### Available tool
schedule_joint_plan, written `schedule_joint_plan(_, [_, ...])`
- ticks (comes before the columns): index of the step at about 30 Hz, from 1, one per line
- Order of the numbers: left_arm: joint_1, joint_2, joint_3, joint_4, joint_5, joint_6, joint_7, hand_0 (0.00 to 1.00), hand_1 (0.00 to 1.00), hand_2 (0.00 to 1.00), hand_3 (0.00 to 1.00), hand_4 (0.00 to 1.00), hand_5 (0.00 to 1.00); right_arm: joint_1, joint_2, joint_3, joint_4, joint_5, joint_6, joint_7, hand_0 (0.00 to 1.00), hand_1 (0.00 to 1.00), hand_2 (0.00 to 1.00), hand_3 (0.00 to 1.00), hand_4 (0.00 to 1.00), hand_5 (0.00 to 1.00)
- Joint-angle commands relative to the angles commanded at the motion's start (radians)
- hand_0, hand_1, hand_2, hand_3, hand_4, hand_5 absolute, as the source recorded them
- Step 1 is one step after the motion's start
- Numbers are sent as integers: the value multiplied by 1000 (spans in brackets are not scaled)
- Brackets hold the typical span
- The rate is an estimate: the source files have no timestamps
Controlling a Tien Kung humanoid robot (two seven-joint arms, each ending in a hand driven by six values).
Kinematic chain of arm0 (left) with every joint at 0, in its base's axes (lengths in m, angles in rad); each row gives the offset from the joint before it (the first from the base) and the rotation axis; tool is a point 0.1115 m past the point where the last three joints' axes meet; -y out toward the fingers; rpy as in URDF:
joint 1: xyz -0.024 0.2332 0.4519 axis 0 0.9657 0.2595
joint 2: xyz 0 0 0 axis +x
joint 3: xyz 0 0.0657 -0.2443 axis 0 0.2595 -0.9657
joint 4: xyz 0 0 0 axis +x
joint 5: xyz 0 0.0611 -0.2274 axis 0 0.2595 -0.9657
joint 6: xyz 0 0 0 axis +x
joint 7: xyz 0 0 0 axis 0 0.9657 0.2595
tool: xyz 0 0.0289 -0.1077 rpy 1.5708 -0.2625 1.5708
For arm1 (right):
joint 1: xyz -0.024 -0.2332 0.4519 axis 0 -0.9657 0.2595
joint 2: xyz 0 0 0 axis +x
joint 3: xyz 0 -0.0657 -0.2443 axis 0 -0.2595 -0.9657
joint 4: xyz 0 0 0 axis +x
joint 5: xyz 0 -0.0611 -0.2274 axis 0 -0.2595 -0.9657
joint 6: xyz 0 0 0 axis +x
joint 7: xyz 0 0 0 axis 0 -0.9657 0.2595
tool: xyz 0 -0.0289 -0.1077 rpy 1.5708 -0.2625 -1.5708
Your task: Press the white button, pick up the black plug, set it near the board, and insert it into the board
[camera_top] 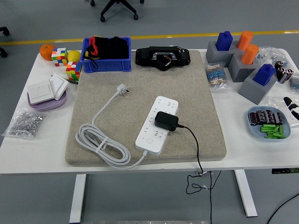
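Observation:
A white power strip (156, 125) lies slantwise on the beige mat (140, 74). Its round white button (149, 139) is near the strip's front end. The black plug (166, 121) sits on the strip's middle sockets, and its black cable (198, 154) runs off the table's front edge. The strip's own white cord (100, 144) is coiled to the left and ends in a white plug (122, 88). Only the dark tip of my right hand (291, 105) shows at the right edge, far from the strip. My left hand is out of view.
A blue bin (106, 55) and a black device (162, 57) stand at the back. Cubes (60, 57), an orange (46, 51), a purple plate (46, 99) and a screw bag (25, 123) are on the left. Grey blocks (243, 60) and a battery dish (268, 125) are on the right.

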Motion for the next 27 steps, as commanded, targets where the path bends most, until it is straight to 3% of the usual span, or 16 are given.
schedule_joint_plan(7, [-1, 0, -2, 0, -2, 2, -1, 707, 665, 585, 677, 662, 269, 0, 5, 6, 0, 1, 7, -3, 878, 775, 754, 750, 932, 568])
schedule_joint_plan(15, [-2, -3, -2, 0, -8, 3, -2, 707, 665, 584, 677, 662, 269, 3, 6, 5, 1, 22, 24, 54, 844, 752, 735, 714, 888, 518])
schedule_joint_plan(27, [-5, -7, 2, 0, -17, 3, -7, 707, 666, 585, 677, 661, 269, -7, 15, 20, 4, 21, 27, 54, 840, 747, 729, 701, 876, 506])
